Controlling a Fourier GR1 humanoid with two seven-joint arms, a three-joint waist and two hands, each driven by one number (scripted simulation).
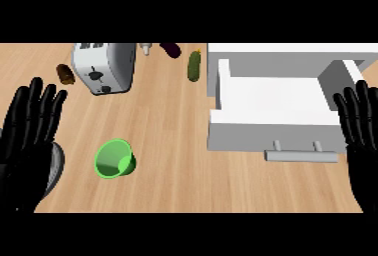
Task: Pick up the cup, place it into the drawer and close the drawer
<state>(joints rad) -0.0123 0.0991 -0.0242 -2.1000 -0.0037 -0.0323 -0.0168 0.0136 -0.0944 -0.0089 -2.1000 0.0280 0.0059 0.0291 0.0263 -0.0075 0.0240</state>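
Just right of empty, open left hand [29, 137]: green cup [114, 159], tilted; bare counter [177, 125] across to pulled-out drawer [258, 136] by open right hand [362, 132].

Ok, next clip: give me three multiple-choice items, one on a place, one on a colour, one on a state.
1. The drawer is: A shut; B open; C missing.
2. The cup sits: A in the drawer; B on the counter, left of the drawer; C hidden from view.
3. The cup is: A red; B green; C blue.
Answers: 1 B, its white inside shows behind the handle; 2 B, bare wood surrounds it; 3 B, it is bright green all over.
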